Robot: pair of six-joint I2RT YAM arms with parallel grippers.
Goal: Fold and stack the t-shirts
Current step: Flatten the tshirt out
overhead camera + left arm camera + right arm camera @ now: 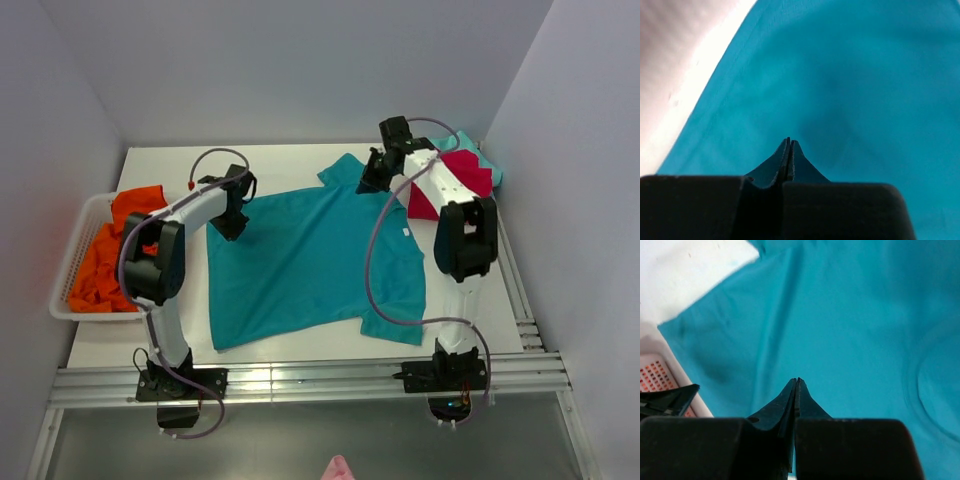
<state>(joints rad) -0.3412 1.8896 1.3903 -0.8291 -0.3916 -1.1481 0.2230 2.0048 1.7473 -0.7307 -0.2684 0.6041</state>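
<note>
The teal-blue t-shirt [310, 250] lies spread flat on the white table, its white neck label [405, 231] towards the right. My left gripper [232, 222] is shut over the shirt's far left corner. In the left wrist view the tips [789, 141] are pressed together just above the cloth [865, 75], with no fabric showing between them. My right gripper [372, 180] is shut over the far sleeve. Its tips [797, 380] are together above the shirt [850, 315]. A red tee [462, 182] lies folded on a light-teal one [492, 168] at the far right.
A white basket [68, 270] at the left table edge holds crumpled orange tees [105, 260]; its corner shows in the right wrist view [670, 375]. Walls close in the table on three sides. A metal rail [300, 385] runs along the near edge.
</note>
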